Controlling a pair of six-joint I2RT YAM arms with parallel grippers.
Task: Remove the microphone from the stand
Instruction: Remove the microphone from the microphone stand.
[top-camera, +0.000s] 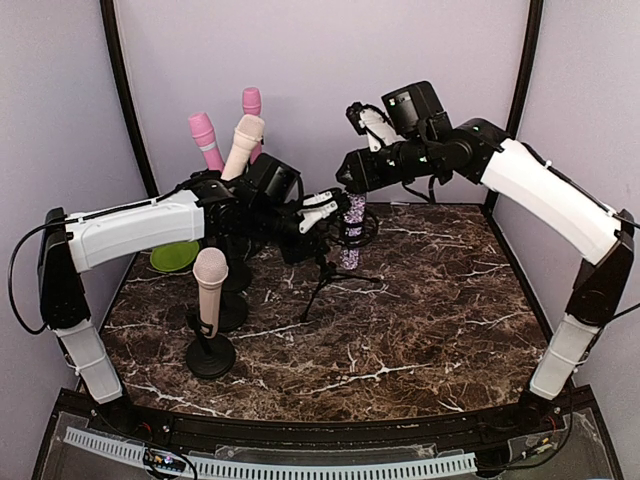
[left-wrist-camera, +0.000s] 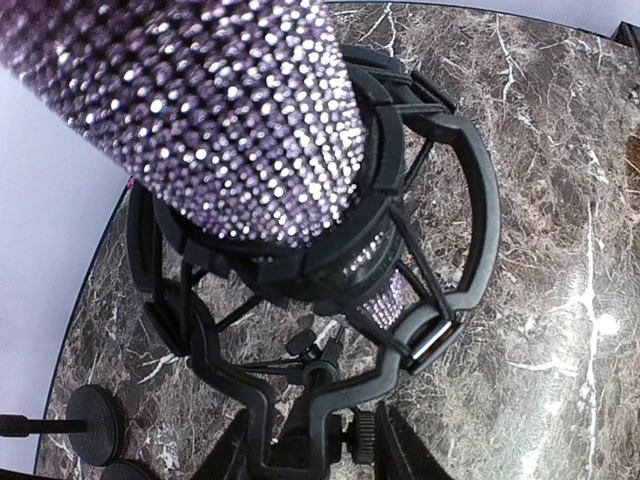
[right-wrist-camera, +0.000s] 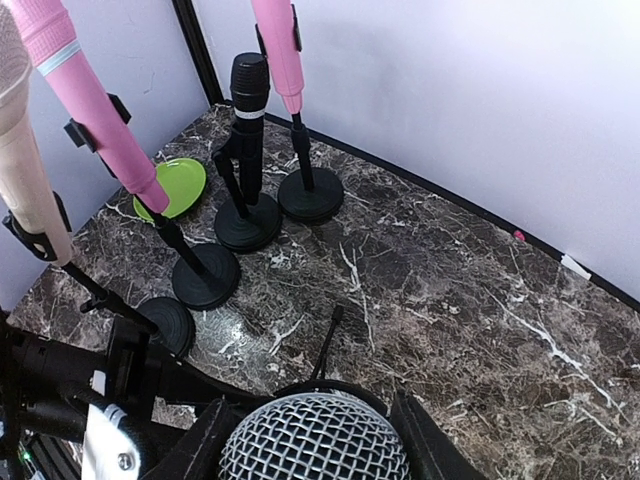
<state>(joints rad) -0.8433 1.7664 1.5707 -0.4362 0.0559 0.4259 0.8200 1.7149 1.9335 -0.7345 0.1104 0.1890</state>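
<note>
Far left corner: a green plate (top-camera: 175, 257) lies on the marbled table (top-camera: 450, 300). In front of it and to its right stands a cluster of spare microphones (top-camera: 243, 145), pink and cream, on round black bases.
Seen from the right wrist only: a black microphone (right-wrist-camera: 250, 110) stands upright on its own base near the plate. In the top view the left arm covers it.
Left gripper (top-camera: 322, 210): it reaches in from the left, low beside the sparkling microphone. The top view does not show how it is set. The left wrist view shows its dark fingers (left-wrist-camera: 235, 455) drawn narrow against either side of the stem under the holder.
Microphone (top-camera: 353, 228): purple and studded with stones, it stands upright at the middle of the table.
Stand (top-camera: 325, 285): a tripod whose black ring cradle (left-wrist-camera: 470, 200) has the microphone's middle seated in it. Only the left wrist view shows this seating up close.
Right gripper (top-camera: 352, 180): it comes in from the right onto the top of the microphone. The right wrist view shows its fingers (right-wrist-camera: 205, 445) pressed to both sides of the silver mesh head (right-wrist-camera: 315, 440), which no other view shows.
</note>
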